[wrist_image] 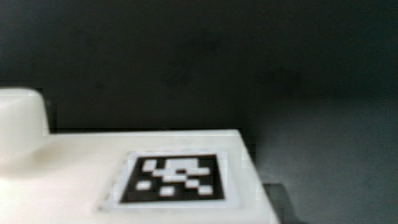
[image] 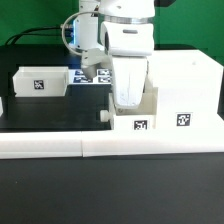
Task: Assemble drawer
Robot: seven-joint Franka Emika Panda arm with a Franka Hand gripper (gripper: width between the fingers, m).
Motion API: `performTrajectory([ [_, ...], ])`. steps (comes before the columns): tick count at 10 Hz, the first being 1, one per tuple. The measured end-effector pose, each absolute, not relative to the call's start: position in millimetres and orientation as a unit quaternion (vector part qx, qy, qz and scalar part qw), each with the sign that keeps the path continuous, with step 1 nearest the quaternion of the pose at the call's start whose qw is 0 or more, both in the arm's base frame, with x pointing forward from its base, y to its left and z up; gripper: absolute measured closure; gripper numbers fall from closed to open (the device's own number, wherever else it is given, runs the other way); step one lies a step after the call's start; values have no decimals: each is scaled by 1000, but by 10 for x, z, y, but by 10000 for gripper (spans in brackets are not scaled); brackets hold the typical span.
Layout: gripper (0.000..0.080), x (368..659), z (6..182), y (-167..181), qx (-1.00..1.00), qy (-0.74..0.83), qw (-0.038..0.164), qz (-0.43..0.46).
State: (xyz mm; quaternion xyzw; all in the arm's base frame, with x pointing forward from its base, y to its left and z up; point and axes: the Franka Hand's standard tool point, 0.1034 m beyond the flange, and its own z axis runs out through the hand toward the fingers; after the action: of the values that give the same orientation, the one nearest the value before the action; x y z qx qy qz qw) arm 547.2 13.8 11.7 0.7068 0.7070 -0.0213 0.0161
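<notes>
The fingers (image: 126,95) hung down into the small knobbed tray beside the housing. The loose tray (image: 40,82) lay well left. Their grip could not be told.

- The flat black bench (image: 50,118) carries all the parts, and bare dark surface shows between them.
- A long white L-shaped bar (image: 60,148) lies along the near side, running across the exterior view.
- A large white cube-like plastic housing (image: 185,90) stands at the exterior view's right, against the bar, with a black-and-white square tag on its near face.
- A small white knobbed tray (image: 145,118) sits just beside the housing, on the exterior view's left of it, also tagged.
- A second small white tray (image: 40,82) sits at the exterior view's left, well apart from the housing.
- The thin white marker board (image: 95,76) lies behind, partly hidden.
</notes>
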Motion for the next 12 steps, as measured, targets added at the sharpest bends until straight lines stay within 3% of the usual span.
performTrajectory([
  [4,750,5475,112,139,723,690,17,-20],
  [6,390,5487,159,137,724,689,15,-25],
  [7,257,5500,215,141,726,687,14,-28],
  [8,257,5518,284,144,726,687,13,-30],
  [9,172,5519,350,134,726,686,12,-34],
  [12,151,5507,602,3,732,679,8,-48],
])
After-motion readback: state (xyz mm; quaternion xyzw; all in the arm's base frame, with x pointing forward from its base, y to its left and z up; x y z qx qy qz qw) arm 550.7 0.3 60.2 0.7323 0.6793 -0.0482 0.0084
